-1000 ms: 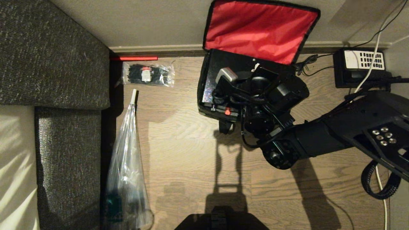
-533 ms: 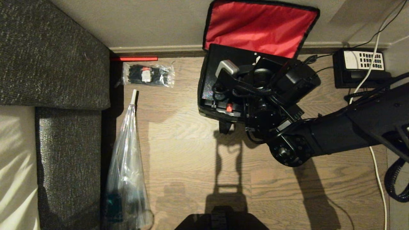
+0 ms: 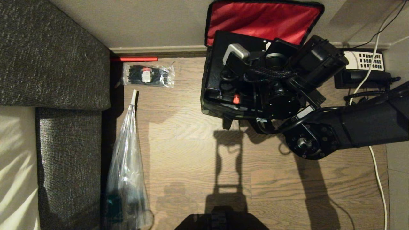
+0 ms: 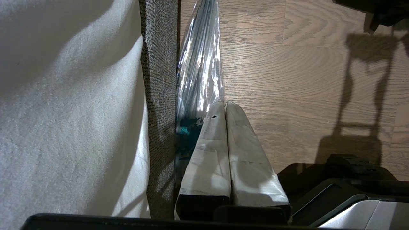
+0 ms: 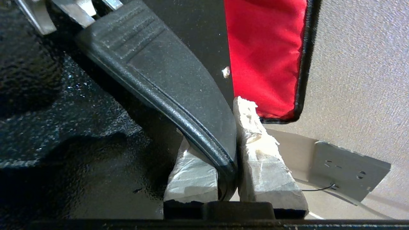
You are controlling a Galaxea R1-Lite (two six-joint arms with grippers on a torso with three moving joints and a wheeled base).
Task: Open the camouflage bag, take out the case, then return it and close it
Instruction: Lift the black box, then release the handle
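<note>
Right wrist view: right gripper (image 5: 228, 150) fingers (image 5: 262, 150) clamp the case (image 5: 80, 137) handle (image 5: 166, 86); bag (image 5: 265, 57) lid edge just beyond, wall close. Left gripper (image 4: 225, 108) shut, empty.

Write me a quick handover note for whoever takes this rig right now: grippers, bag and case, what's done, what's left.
Right gripper: shut on the case's handle, over the open bag.
Left gripper: shut, empty, parked by the sofa.
Camouflage bag: on the floor by the wall, red-lined lid up.
Case: gripped, over the bag.
Done: bag opened, case gripped.
Left: finish removal, return the case, close the bag.
</note>
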